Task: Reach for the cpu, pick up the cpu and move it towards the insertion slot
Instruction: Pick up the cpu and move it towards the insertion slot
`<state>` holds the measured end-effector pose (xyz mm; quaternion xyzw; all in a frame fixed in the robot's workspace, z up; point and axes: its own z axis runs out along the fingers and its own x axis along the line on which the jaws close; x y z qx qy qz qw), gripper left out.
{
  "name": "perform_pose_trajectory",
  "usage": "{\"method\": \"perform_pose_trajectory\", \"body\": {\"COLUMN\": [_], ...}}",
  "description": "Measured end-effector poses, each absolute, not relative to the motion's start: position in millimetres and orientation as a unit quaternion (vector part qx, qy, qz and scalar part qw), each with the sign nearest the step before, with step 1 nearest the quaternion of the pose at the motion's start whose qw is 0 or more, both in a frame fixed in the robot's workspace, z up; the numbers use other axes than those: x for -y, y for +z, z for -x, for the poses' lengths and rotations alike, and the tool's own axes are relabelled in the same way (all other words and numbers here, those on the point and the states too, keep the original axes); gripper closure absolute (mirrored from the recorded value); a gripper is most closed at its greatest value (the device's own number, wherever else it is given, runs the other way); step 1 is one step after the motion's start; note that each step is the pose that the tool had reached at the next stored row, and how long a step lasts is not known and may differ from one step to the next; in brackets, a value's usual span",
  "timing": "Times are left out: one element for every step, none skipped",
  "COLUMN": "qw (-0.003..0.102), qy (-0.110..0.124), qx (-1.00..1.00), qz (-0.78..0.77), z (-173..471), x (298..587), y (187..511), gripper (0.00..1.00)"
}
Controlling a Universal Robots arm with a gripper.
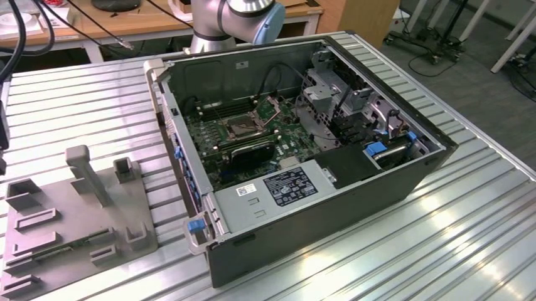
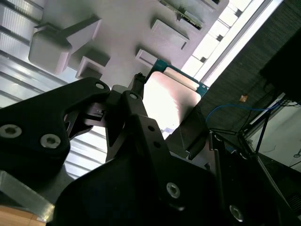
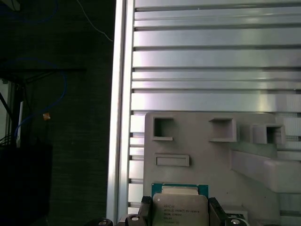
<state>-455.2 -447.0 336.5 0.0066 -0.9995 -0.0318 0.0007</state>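
Note:
The cpu (image 3: 179, 207), a pale metallic square on a green board, sits between my gripper's (image 3: 179, 214) two black fingers, which are shut on its opposite edges. In the second wrist view the same cpu (image 2: 170, 101) shows its shiny face, clamped in the gripper (image 2: 167, 115) over the grey plastic tray (image 2: 122, 28). Whether the chip still touches the tray I cannot tell. The insertion slot (image 1: 238, 129), a silvery frame with a dark centre, lies on the green board inside the open computer case (image 1: 335, 207).
The grey tray (image 1: 75, 213) with upright posts and recesses stands on the ribbed metal table (image 1: 469, 226) at the exterior view's left, beside the case. The arm's base (image 1: 219, 25) rises behind the case. The table's edge (image 3: 120, 117) and dark floor run alongside the tray (image 3: 197, 141).

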Motion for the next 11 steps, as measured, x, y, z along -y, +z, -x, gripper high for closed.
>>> {"method": "perform_pose_trajectory", "body": {"qw": [0.001, 0.001, 0.001, 0.001, 0.001, 0.001, 0.001, 0.001, 0.001, 0.001, 0.001], "qy": [-0.032, -0.032, -0.032, -0.032, -0.032, -0.032, -0.032, -0.032, -0.032, -0.032, -0.032], "qx": [0.999, 0.999, 0.999, 0.999, 0.999, 0.999, 0.999, 0.999, 0.999, 0.999, 0.999], "qz": [-0.007, -0.007, -0.007, -0.007, -0.007, -0.007, -0.007, -0.007, -0.007, -0.007, -0.007], "z": [455.2, 455.1, 455.2, 455.2, 455.2, 455.1, 455.2, 455.2, 455.2, 455.2, 455.2], "x": [447.0, 447.0, 447.0, 447.0, 447.0, 447.0, 447.0, 447.0, 447.0, 447.0, 447.0], "y": [337.1, 337.4, 337.5, 337.8, 338.1, 338.5, 339.0, 339.3, 339.7, 340.0, 340.6], "gripper": [0.45, 0.45, 0.45, 0.45, 0.45, 0.45, 0.45, 0.45, 0.45, 0.45, 0.45]}}
